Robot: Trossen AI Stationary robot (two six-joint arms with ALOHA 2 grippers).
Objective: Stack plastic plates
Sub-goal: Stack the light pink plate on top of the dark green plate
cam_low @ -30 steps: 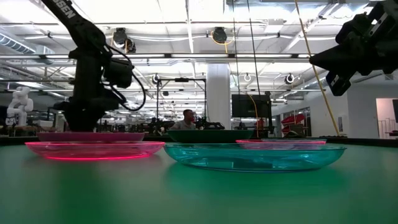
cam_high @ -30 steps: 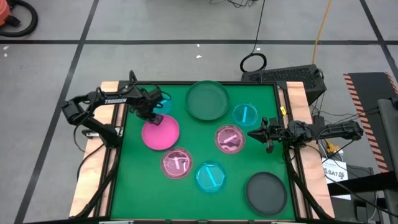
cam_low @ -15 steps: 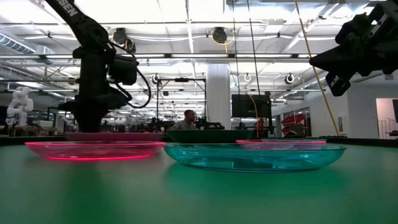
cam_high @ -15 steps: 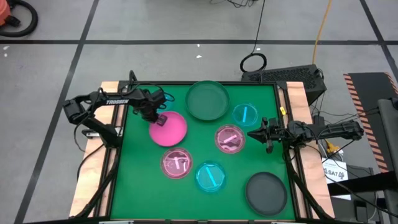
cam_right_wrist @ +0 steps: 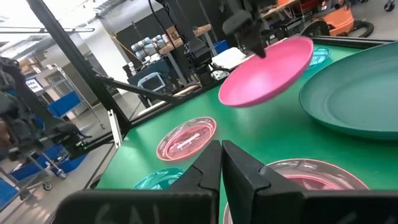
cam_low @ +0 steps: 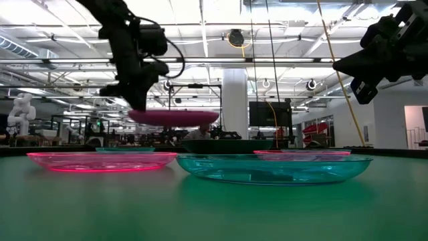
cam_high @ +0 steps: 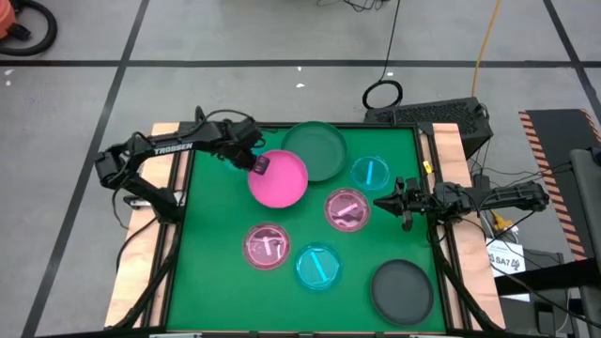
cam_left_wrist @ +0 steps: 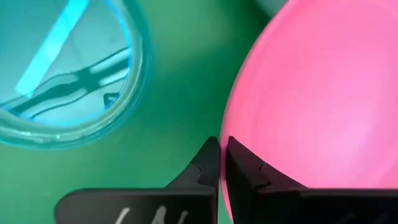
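My left gripper (cam_high: 257,166) is shut on the opaque hot pink plate (cam_high: 282,180), which hangs above the table next to the dark green plate (cam_high: 315,148) at the far middle. A translucent cyan plate (cam_left_wrist: 62,68) lies under my left arm. More translucent plates lie flat on the green mat: pink ones (cam_high: 346,208) (cam_high: 267,246) and cyan ones (cam_high: 371,173) (cam_high: 317,266). A second dark plate (cam_high: 402,289) lies near the right corner. My right gripper (cam_high: 404,208) waits shut over the table's right edge. My left gripper pinches the hot pink plate's rim (cam_left_wrist: 231,124) between its two fingers, on the plate's left side. The fingers come steeply from above, slanting from the table's left. The plate (cam_low: 175,116) is lifted clear of the table and stays roughly level.
Wooden rails (cam_high: 167,131) border the green mat on the left and right. Bare mat (cam_high: 211,282) lies at the near left. Beyond the far edge, a person sits in the room (cam_low: 202,127).
My left gripper has taken hold of the hot pink plate's rim and risen, moving toward the table's right and far edge, toward the dark green plate. The pink plate first slid a little to the right on the mat, then was lifted clear.
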